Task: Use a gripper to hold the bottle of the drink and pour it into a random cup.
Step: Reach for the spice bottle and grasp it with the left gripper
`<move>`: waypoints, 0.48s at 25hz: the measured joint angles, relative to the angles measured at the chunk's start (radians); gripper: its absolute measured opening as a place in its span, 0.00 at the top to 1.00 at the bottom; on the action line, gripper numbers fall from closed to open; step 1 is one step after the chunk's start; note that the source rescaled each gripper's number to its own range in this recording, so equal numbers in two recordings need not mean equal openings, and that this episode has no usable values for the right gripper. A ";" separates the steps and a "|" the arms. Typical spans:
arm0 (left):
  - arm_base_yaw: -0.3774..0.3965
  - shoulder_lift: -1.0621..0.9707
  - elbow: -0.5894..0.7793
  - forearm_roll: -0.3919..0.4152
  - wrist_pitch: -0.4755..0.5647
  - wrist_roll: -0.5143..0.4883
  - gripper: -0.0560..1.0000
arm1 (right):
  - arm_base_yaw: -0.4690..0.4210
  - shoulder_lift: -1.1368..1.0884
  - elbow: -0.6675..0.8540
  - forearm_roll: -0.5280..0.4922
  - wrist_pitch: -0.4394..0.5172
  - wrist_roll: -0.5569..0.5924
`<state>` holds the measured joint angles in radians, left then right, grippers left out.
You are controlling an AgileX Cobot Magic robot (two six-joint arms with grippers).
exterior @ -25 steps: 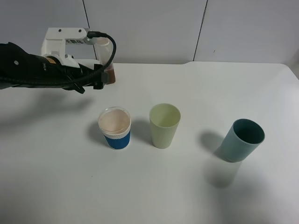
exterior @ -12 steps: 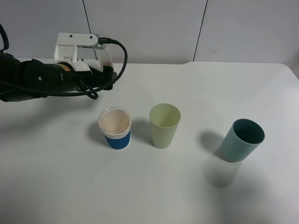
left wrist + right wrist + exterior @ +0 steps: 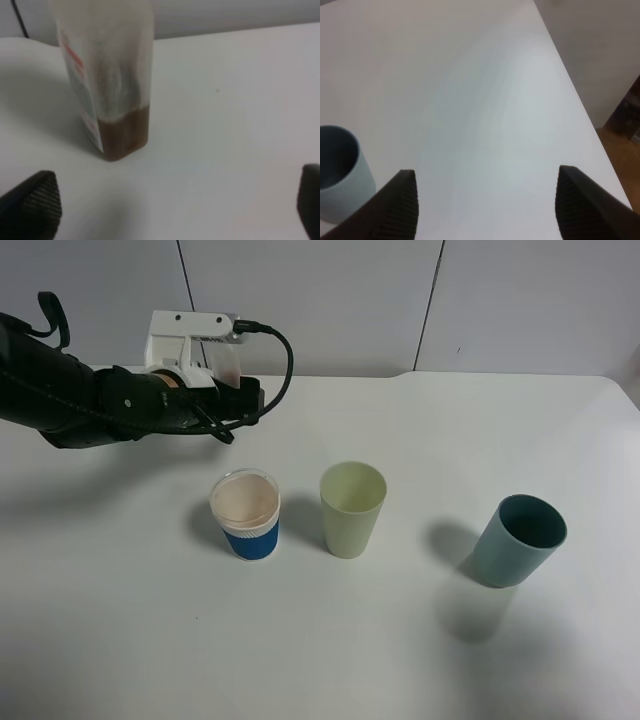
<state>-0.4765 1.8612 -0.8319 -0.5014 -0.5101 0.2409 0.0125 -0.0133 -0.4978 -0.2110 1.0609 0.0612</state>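
Cups: 3 on the worktop.
- yellow-green cup: 1, the reference item.
- blue-sleeved cup: 1, just left of the yellow-green cup.
- teal cup: 1, well to the right of the yellow-green cup.

Bottle: 1, clear, containing 1 portion of brown drink.

End effectors: 2, namely left end effector and right end effector.

Worktop: 1, white.

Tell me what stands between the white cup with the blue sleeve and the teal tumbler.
The pale yellow-green cup stands between the blue-sleeved cup and the teal tumbler, seen in the exterior high view.
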 joint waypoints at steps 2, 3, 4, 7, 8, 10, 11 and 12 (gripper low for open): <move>0.000 0.022 -0.020 -0.013 0.000 -0.001 0.07 | 0.000 0.000 0.000 0.000 0.000 0.000; 0.000 0.033 -0.030 -0.025 0.000 -0.001 0.07 | 0.000 0.000 0.000 0.000 0.000 0.000; 0.000 0.044 -0.039 -0.032 0.000 -0.001 0.07 | 0.000 0.000 0.000 0.000 0.000 0.000; 0.000 0.068 -0.069 -0.043 -0.005 -0.001 0.07 | 0.000 0.000 0.000 0.000 0.000 0.000; 0.000 0.077 -0.079 -0.045 -0.007 -0.001 0.07 | 0.000 0.000 0.000 0.000 0.000 0.000; 0.000 0.093 -0.097 -0.047 -0.017 -0.001 0.07 | 0.000 0.000 0.000 0.000 0.000 0.000; 0.000 0.102 -0.103 -0.048 -0.022 -0.001 0.07 | 0.000 0.000 0.000 0.000 0.000 0.000; 0.000 0.110 -0.106 -0.049 -0.034 -0.001 0.07 | 0.000 0.000 0.000 0.000 0.000 0.000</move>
<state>-0.4765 1.9716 -0.9382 -0.5500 -0.5442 0.2400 0.0125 -0.0133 -0.4978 -0.2110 1.0609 0.0612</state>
